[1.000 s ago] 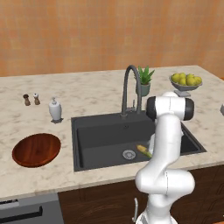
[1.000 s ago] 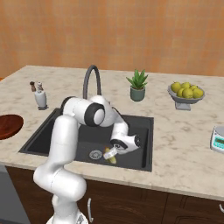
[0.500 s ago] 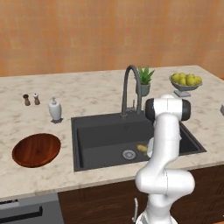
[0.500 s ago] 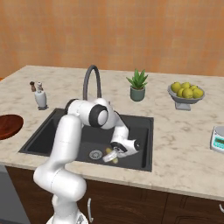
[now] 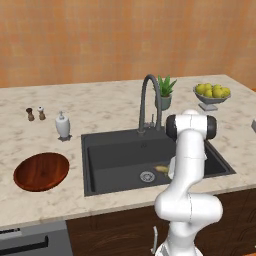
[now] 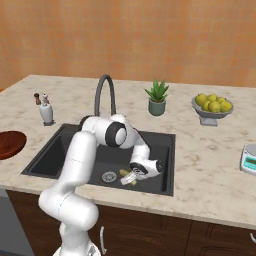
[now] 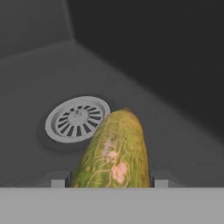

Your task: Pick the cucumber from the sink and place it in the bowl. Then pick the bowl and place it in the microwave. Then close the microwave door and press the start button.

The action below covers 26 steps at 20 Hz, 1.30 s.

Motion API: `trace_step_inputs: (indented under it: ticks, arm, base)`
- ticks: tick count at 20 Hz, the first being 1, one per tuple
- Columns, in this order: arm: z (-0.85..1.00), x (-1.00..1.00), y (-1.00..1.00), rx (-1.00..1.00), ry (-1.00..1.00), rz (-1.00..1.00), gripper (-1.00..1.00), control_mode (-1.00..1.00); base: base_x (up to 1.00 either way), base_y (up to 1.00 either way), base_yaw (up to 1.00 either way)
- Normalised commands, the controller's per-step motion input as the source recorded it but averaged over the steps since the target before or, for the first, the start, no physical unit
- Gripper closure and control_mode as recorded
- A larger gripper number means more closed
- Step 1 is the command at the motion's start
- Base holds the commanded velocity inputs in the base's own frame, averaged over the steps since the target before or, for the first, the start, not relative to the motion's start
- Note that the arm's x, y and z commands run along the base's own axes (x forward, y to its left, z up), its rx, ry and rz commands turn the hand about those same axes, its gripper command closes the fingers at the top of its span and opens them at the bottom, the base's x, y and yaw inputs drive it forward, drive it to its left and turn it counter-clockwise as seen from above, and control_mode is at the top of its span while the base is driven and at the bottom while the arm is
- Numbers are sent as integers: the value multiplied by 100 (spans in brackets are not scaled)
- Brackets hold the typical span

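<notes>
Down a touch further since a second ago, our claw now sits right on the sink floor, low and centre in the right base view, and the cucumber fills the lower middle of the hand view with a finger tip just showing on each side of it. We read the jaws as straddling it and part-way in; whether they already press on its skin we cannot tell from here.

Cucumber position: lying flat on the dark basin bottom, just beside the round steel drain, which sits up and left of it in the hand view. From the left base view we catch only its pale end peeking out left of the arm.

How will it handle? We judge it light and stiff, so it should not sag or bend. The skin looks smooth and rounded, though, so it may be slippery and could roll or squirt out endwise under a pinch. Best hold, we think, is across the thick middle, where the sides run closest to parallel, not at the tapered tip.

Over at the left edge of the right base view, the bowl waits on the bench, close beside the sink.
</notes>
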Motion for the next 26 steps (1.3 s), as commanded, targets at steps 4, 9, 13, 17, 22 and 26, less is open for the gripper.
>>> trace_step_inputs:
  ticks: [4, 9, 13, 17, 22, 26]
  arm:
    - [-3, -1, 11, 0, -7, 0, 100, -100]
    - [80, -35, 0, 0, -21, -1, 100, -100]
    - [100, -30, 0, -3, -11, 0, 100, -100]
    - [100, -10, -6, -4, -3, 0, 100, -100]
    - [100, -23, -24, -8, 0, 0, 100, -100]
    - [100, -54, -8, -3, -3, 0, 100, -100]
  base:
    - [0, 0, 0]
    - [0, 0, 0]
    - [0, 0, 0]
    - [0, 0, 0]
    - [0, 0, 0]
    - [0, 0, 0]
